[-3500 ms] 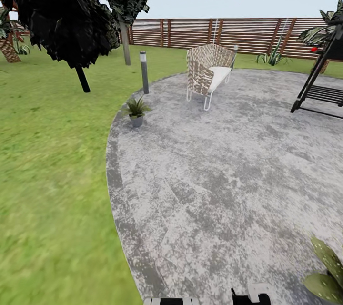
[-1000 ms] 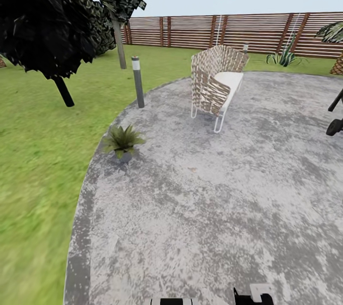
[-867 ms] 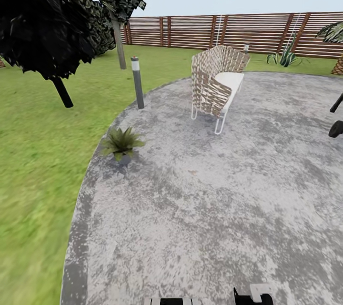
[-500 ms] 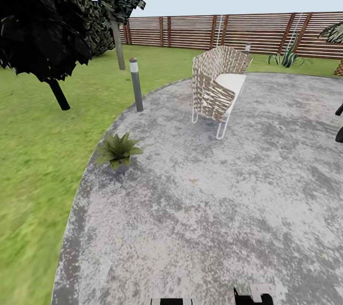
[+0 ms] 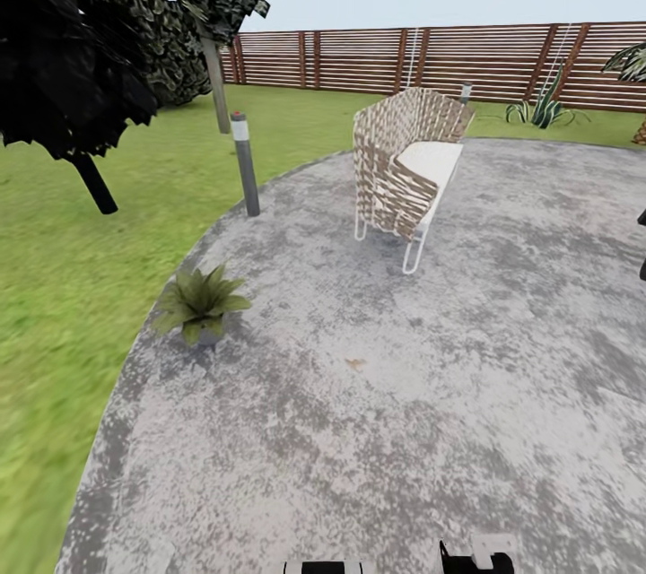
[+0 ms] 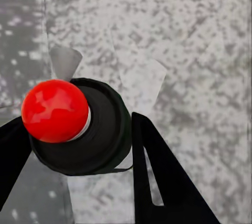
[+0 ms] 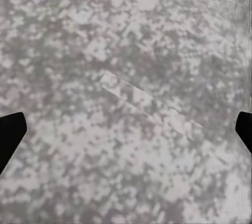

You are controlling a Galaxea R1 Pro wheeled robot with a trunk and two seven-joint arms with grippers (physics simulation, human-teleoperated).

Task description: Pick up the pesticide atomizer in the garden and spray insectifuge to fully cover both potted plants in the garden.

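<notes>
Atomizer [image 6: 79, 129] clamped between left gripper [image 6: 73, 145] fingers, above patio [image 6: 189, 35]

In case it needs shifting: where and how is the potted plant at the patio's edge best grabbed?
Probably by its small grey pot, from the side and low, under the leaves: the potted plant spreads its rosette wider than the pot, so a reach from above would meet foliage. The open right hand looks free for it.

Black-and-white robot body
Left fingers [image 6: 157, 182] are flat black tapered blades, one slotted; right fingers [image 7: 10, 132] are matte black; black-and-white body parts [image 5: 475, 554] sit behind them.
</notes>
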